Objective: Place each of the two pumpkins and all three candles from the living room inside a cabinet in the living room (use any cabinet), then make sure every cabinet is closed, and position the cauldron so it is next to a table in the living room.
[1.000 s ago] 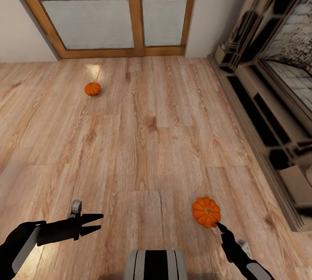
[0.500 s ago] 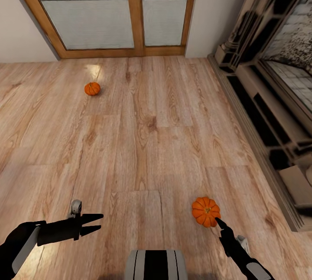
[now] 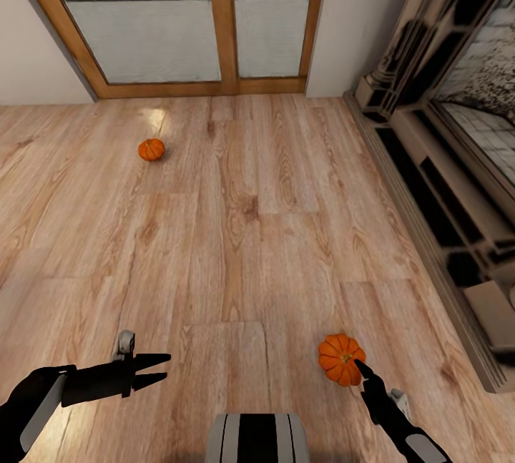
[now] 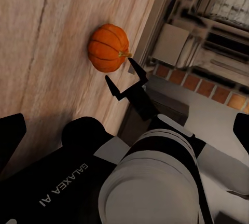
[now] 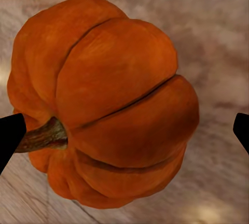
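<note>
Left tool [image 3: 161, 368] at lower left of head view, fingers spread apart, nothing between them, hovering over the wood floor [image 3: 250, 220]. Far pumpkin [image 3: 151, 149] sits on the floor further out, near the glass patio door [image 3: 186, 19], well apart from both arms. Robot trunk top [image 3: 257, 437] at bottom centre. Near pumpkin [image 3: 340, 359] on the floor at lower right; right tool [image 3: 361, 370] tip just at its near edge. Right wrist view: this pumpkin [image 5: 104, 102] lies between the released finger tips [image 5: 10, 136], stem toward one finger, contact unclear. Fireplace surround [image 3: 443, 162] along the right wall.
</note>
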Controlling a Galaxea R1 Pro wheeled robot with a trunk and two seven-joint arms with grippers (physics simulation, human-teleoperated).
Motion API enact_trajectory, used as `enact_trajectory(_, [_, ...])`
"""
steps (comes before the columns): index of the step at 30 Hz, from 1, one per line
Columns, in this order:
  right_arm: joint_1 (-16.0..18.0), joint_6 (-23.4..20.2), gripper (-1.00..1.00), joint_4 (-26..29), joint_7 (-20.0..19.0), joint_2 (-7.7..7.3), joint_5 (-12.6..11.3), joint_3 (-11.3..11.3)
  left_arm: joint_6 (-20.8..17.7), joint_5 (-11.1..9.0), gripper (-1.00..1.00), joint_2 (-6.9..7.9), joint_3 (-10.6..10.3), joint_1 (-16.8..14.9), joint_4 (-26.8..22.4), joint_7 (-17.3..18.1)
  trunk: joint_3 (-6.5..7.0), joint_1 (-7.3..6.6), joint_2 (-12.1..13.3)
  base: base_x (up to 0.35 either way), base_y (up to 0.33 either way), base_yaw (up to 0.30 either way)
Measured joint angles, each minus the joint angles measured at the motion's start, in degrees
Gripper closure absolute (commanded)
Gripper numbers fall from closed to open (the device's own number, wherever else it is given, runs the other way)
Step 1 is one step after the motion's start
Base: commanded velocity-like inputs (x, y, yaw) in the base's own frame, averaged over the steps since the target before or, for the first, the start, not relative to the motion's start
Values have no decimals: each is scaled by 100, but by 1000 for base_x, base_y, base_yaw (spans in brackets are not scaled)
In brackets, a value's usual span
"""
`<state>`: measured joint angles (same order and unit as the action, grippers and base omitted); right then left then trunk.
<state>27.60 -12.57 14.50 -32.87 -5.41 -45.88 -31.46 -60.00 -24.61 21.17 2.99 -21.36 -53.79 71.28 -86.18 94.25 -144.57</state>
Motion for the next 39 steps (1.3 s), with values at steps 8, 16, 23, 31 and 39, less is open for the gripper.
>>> enact_trajectory(8, [0, 4, -100, 0, 26, -9, 1, 0, 1, -5, -100, 1, 3, 0, 0, 0, -44, 5, -2, 0, 0, 0])
enact_trajectory(16, [0, 9, -100, 0, 28, -1, 0, 0, 0, -9, -100, 1, 5, 0, 0, 0, -155, 18, -9, 0, 0, 0])
enact_trajectory(23, [0, 9, -100, 0, 35, 9, 0, 0, 0, -9, -100, 1, 1, 0, 0, 0, -199, 23, -12, 0, 0, 0])
enact_trajectory(31, [-4, -9, -100, 9, 2, 13, -48, 15, 0, 1, -100, -5, 9, 2, -2, -1, -200, 22, -12, 54, 38, 0])
enact_trajectory(39, [-1, -11, -100, 14, -151, 12, -70, -37, 0, 7, -100, -7, 10, 2, -2, -1, -200, 22, -13, 80, 4, 0])
